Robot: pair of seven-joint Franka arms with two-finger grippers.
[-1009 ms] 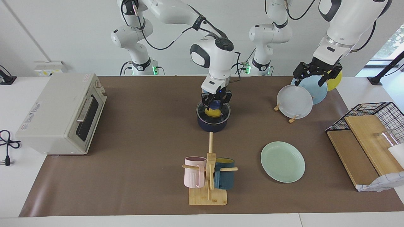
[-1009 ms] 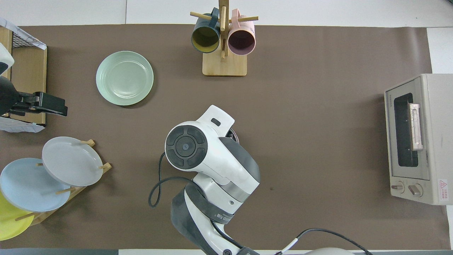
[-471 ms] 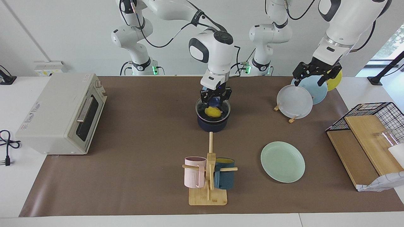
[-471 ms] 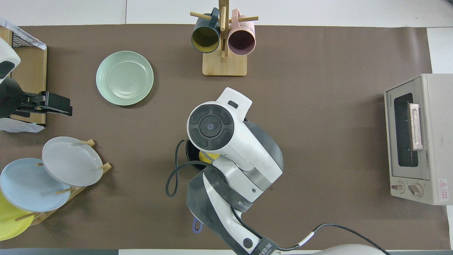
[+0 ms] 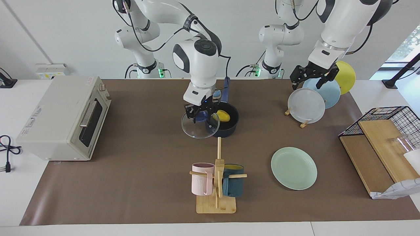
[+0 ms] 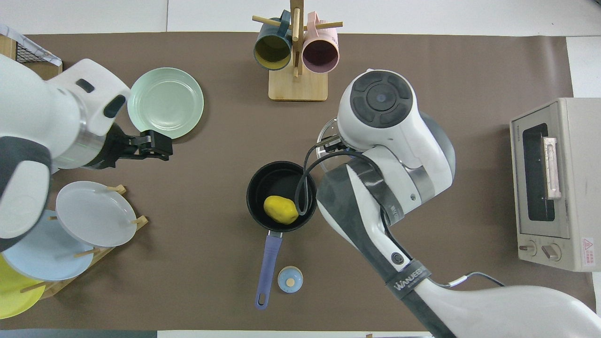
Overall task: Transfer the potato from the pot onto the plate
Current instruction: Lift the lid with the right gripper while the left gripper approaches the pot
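Lid (image 5: 200,127) now off pot (image 5: 226,126), pinched in right pincer (image 5: 198,115); potato (image 5: 223,115) beside it: light, smooth, slippery, take mid-body; left pincer (image 5: 310,76) spread.

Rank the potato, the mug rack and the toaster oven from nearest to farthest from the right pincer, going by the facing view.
From the right pincer, shut on the glass lid:
1. Potato, in the pot just beside it.
2. Mug rack, farther from the robots.
3. Toaster oven, at the right arm's end of the table.
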